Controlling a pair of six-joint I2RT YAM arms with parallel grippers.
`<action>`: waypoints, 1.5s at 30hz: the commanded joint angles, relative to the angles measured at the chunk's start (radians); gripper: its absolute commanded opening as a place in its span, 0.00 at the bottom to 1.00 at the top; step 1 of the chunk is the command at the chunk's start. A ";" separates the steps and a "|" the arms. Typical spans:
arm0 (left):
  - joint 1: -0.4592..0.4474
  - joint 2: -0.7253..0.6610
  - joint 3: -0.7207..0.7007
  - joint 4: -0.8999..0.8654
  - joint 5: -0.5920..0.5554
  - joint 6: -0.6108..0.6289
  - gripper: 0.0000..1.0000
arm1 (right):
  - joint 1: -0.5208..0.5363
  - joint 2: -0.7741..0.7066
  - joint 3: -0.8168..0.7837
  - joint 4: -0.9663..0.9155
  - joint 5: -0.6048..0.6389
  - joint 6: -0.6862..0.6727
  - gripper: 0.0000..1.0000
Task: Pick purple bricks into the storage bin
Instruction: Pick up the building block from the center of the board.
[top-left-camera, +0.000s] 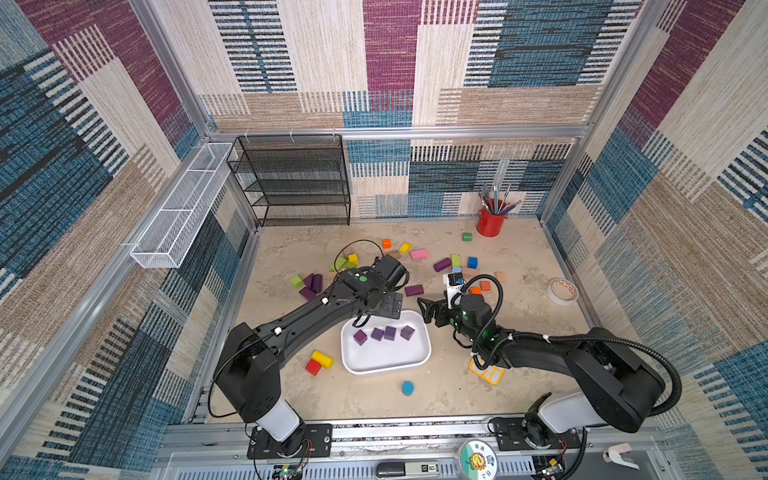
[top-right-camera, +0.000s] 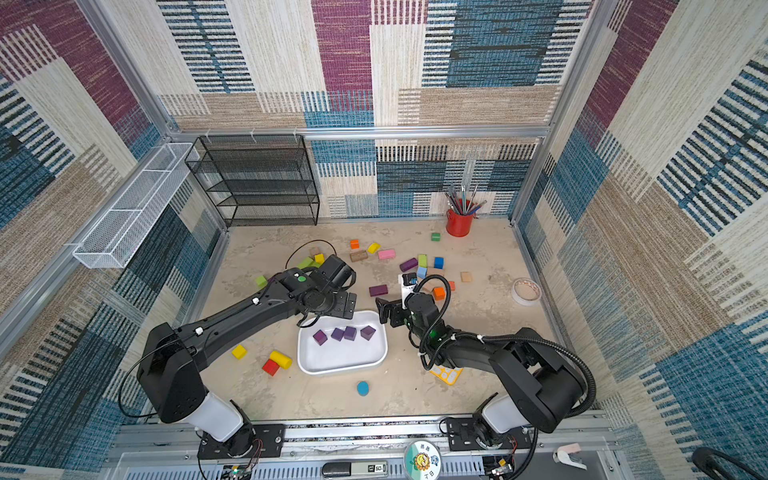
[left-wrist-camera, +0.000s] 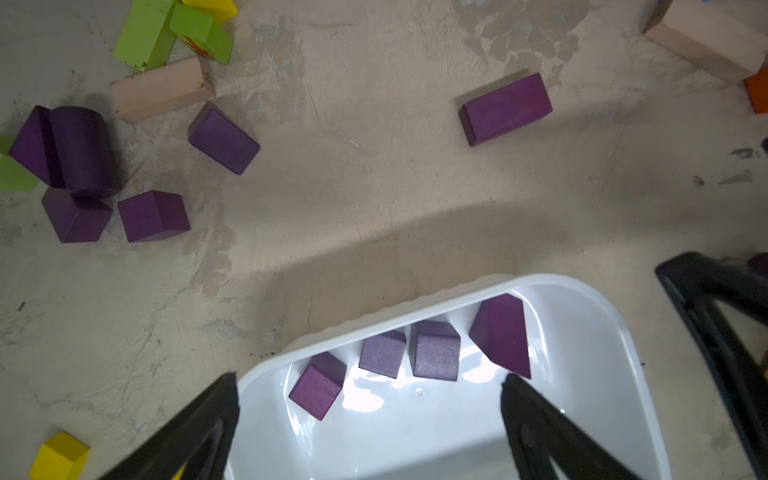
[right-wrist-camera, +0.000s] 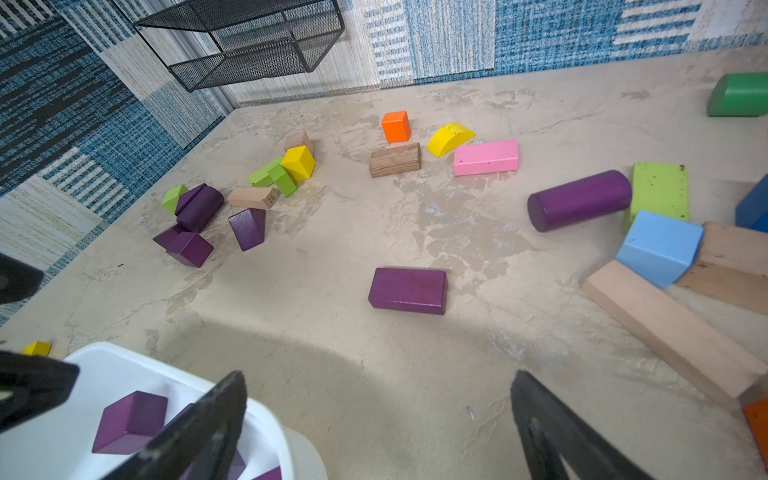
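The white storage bin (top-left-camera: 386, 357) (top-right-camera: 340, 359) sits at the table's centre with several purple bricks (top-left-camera: 384, 333) (left-wrist-camera: 434, 351) lined along its far wall. My left gripper (top-left-camera: 362, 319) (left-wrist-camera: 370, 384) hangs open over the bin's far left end, with nothing between its fingers. My right gripper (top-left-camera: 424, 311) (right-wrist-camera: 379, 378) is open above bare floor, just off the bin's far right corner (right-wrist-camera: 108, 365). A purple bar (top-left-camera: 414, 290) (right-wrist-camera: 407, 290) lies beyond the bin. A purple cylinder (top-left-camera: 442, 264) (right-wrist-camera: 579, 200) lies farther right. More purple bricks (top-left-camera: 311, 284) (left-wrist-camera: 66, 153) cluster at the left.
Mixed coloured blocks are scattered behind the bin, among them a pink block (top-left-camera: 419, 254) and a blue cube (top-left-camera: 472, 262). A yellow cylinder (top-left-camera: 323, 359), a red cube (top-left-camera: 313, 367) and a blue disc (top-left-camera: 407, 387) lie near the front. Black rack (top-left-camera: 291, 178), red pencil cup (top-left-camera: 490, 222) and tape roll (top-left-camera: 562, 291) stand around.
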 joint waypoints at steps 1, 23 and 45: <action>0.011 -0.006 0.024 -0.034 -0.038 0.021 0.99 | 0.000 -0.008 0.000 0.027 0.005 0.010 0.99; 0.229 -0.035 0.107 -0.018 -0.084 0.120 0.94 | 0.000 -0.003 -0.004 0.042 0.012 -0.002 1.00; 0.462 0.055 0.149 0.011 0.090 0.174 0.83 | 0.000 -0.012 -0.019 0.086 -0.075 -0.052 1.00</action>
